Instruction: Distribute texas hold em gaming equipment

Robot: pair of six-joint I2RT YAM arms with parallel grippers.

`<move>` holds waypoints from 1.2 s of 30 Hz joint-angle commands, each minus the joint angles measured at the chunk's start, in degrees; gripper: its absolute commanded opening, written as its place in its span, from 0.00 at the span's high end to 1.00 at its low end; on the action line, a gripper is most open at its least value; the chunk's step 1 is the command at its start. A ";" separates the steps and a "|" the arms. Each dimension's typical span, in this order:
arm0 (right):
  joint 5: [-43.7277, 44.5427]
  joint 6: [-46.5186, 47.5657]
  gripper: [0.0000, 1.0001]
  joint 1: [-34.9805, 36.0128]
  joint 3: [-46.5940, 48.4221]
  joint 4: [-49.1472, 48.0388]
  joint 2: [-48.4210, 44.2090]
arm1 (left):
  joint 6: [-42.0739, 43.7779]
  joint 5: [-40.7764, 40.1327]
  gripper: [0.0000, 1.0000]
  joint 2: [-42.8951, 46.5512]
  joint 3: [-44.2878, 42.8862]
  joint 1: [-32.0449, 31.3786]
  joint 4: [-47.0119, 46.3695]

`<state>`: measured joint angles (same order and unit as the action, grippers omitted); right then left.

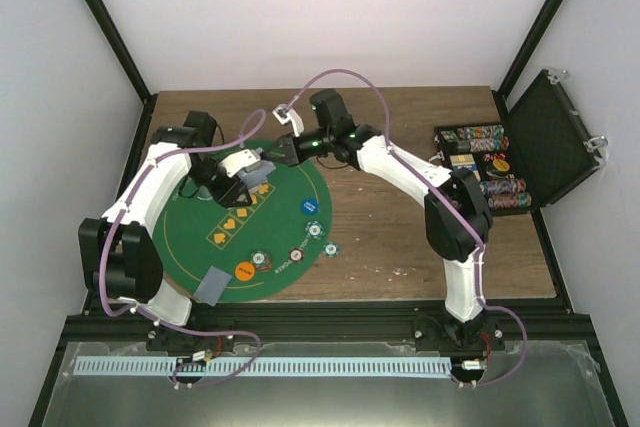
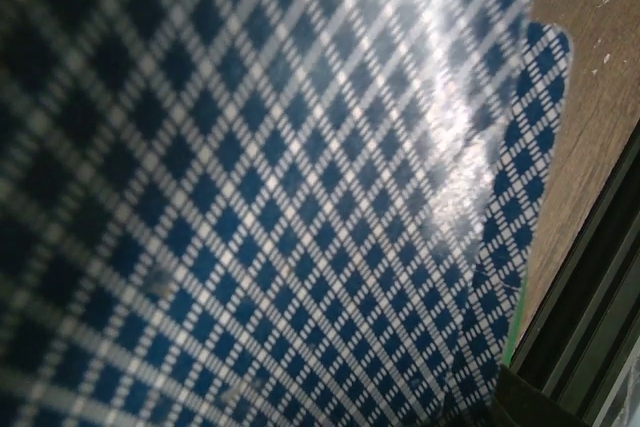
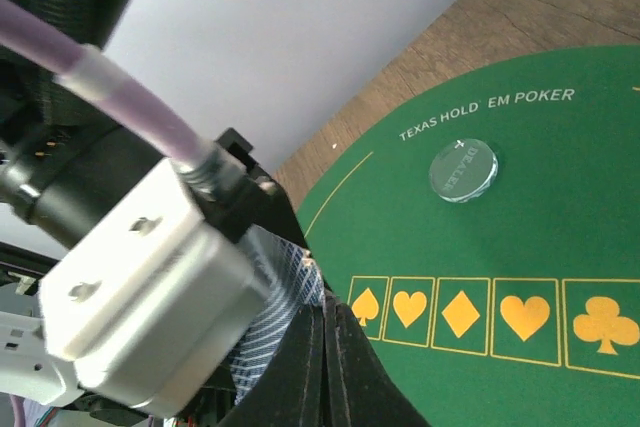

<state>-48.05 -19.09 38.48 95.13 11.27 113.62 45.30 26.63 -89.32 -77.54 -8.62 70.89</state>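
Desk: wooden; carries the mat, the case and all loose pieces.
Felt mat: green round, the reference for every place below.
Black case: well right of the mat, lid open, racked chips still inside as supply.
Left gripper: over the mat's far edge. Its jaws are hidden, judged to be pinching the card deck, whose chequered backs fill its wrist view. The deck is held off the mat so that single cards can be drawn away.
Right gripper: at the mat's far edge, touching the deck. Jaws are pressed to a thin seam; whether a card lies between them cannot be told.
Dealt card: face down at the mat's near edge, a player position.
Poker chips: scattered on the mat's right half, one just off its rim.
Dealer button: clear disc below the mat's printed title.
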 commanded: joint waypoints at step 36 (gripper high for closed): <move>19.29 -20.07 0.99 -10.79 -43.98 -26.59 -16.63 | -3.72 1.84 0.54 0.63 4.25 6.07 -7.69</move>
<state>-31.77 -38.41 27.59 51.27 -12.16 93.45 41.80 27.29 -89.32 -73.97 -2.66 63.88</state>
